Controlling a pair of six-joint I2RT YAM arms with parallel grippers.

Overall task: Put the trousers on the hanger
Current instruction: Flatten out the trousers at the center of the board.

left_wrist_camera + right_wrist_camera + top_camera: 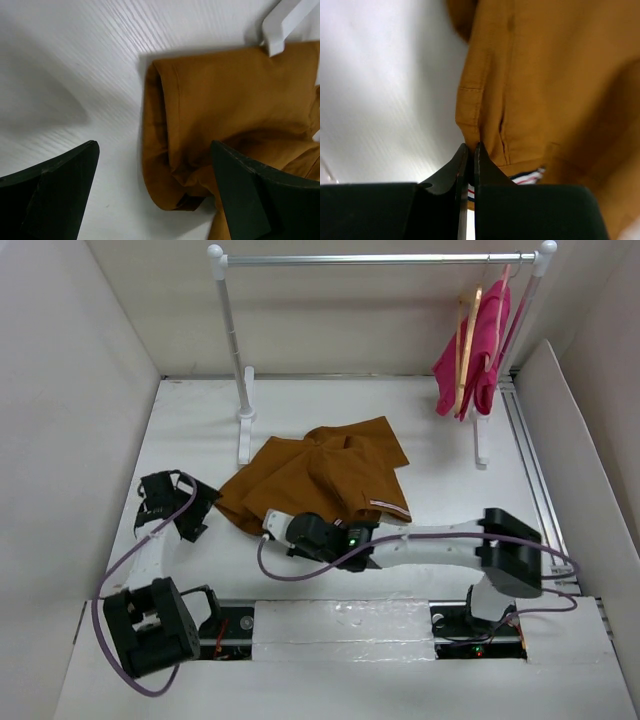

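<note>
The trousers (320, 475) lie crumpled on the desk (450, 490). The right pincer (471, 150), closed tight, nips their near waistband edge. The left pincer (155, 145) gapes wide, empty, just beside their left edge.

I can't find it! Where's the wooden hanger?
Top view, far right: the hanger hangs from the clothes rail, right beside the pink garment.

trousers (330, 475) near edge hidden by right arm (440, 540), hanger (464, 350) hook indistinct
</note>
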